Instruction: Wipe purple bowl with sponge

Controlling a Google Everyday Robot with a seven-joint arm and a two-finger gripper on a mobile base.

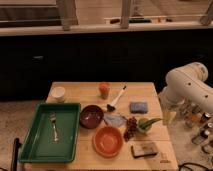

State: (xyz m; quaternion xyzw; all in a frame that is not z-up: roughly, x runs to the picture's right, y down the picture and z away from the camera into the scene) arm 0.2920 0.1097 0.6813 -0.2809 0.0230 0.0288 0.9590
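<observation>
The purple bowl (pixel 91 116) sits upright on the wooden table (pixel 150 90), just right of the green tray. The sponge (pixel 138 107), a flat blue-grey pad, lies on the table to the bowl's right, past a brush. My white arm (pixel 186 84) is folded beside the table's right edge. The gripper (pixel 168 115) hangs high at that edge, right of the sponge and apart from it. It holds nothing and its jaws stand wide.
A green tray (pixel 75 131) holds a fork (pixel 54 126). Also on the table are a white cup (pixel 59 93), an orange cup (pixel 104 90), a brush (pixel 116 99), a cloth (pixel 114 120), grapes (pixel 131 127), an orange bowl (pixel 108 140) and a brown block (pixel 144 149). Bottles (pixel 197 125) stand at the right.
</observation>
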